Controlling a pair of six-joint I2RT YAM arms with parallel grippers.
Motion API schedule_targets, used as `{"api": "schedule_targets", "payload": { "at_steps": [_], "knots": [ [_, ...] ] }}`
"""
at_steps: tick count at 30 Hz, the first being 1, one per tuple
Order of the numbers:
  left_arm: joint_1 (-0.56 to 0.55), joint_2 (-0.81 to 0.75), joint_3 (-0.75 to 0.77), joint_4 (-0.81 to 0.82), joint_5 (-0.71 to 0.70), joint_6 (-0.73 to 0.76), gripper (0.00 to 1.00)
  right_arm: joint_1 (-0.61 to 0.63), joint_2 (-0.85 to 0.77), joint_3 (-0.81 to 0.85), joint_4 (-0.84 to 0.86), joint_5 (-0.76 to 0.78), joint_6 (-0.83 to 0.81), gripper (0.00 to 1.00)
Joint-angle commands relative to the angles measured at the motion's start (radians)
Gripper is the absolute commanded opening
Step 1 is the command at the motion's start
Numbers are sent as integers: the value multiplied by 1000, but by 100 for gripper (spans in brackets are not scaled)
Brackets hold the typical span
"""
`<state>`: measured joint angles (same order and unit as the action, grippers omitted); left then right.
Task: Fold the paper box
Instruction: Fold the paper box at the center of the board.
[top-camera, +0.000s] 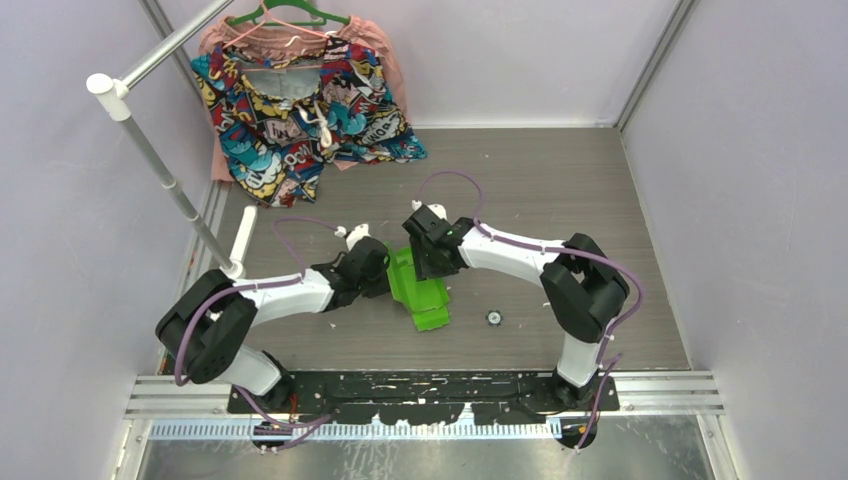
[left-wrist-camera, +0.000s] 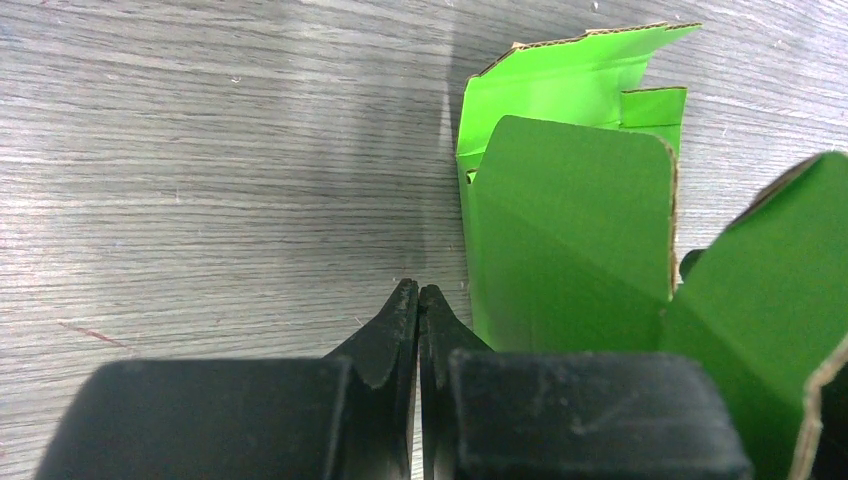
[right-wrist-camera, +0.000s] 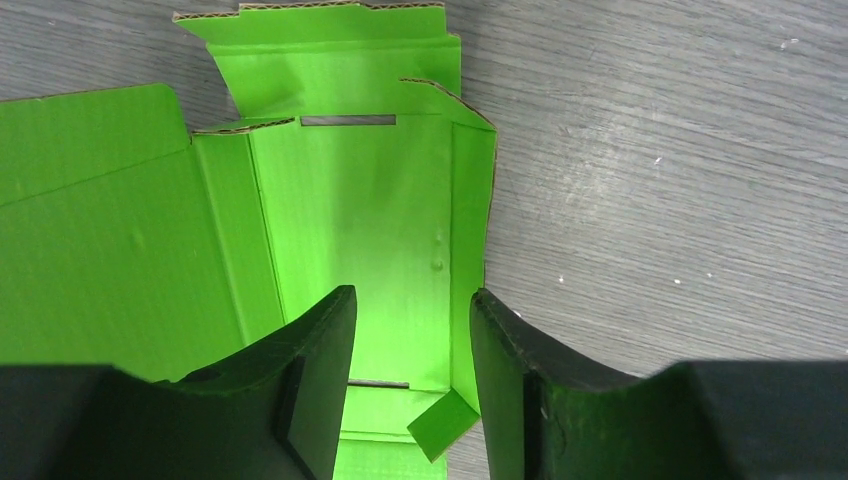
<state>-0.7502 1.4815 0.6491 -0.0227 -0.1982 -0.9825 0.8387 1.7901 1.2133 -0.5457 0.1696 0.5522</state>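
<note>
Top external view: paper box (top-camera: 422, 292), lime-green card, partly folded with flaps raised, lying mid-desk (top-camera: 560, 190) between the two arms. Left tool (left-wrist-camera: 418, 296): fingers pressed together with nothing between them, tips low over the desk just beside the box's edge. Right tool (right-wrist-camera: 412, 315): jaws parted, holding nothing, poised over the box's inner panel. Patterned garment (top-camera: 300, 110): hanging at the far left corner. Small round item (top-camera: 493, 318): on the desk right of the box, kind unclear.

Grey wood-grain table (top-camera: 560, 200) bears paper box (top-camera: 425, 300), small round object (top-camera: 493, 318); patterned garment hangs at the far left
</note>
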Motion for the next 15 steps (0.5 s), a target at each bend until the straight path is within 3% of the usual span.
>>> {"api": "schedule_targets", "payload": {
  "at_steps": [1, 9, 15],
  "knots": [
    [11, -3, 38, -3, -18, 28, 2, 0, -110, 0, 20, 29, -11, 52],
    [61, 38, 97, -15, 31, 68, 2, -187, -168, -30, 58, -55, -66, 50],
    [72, 146, 192, -10, 76, 87, 2, -237, -133, -41, 69, -47, -84, 49]
  ]
}}
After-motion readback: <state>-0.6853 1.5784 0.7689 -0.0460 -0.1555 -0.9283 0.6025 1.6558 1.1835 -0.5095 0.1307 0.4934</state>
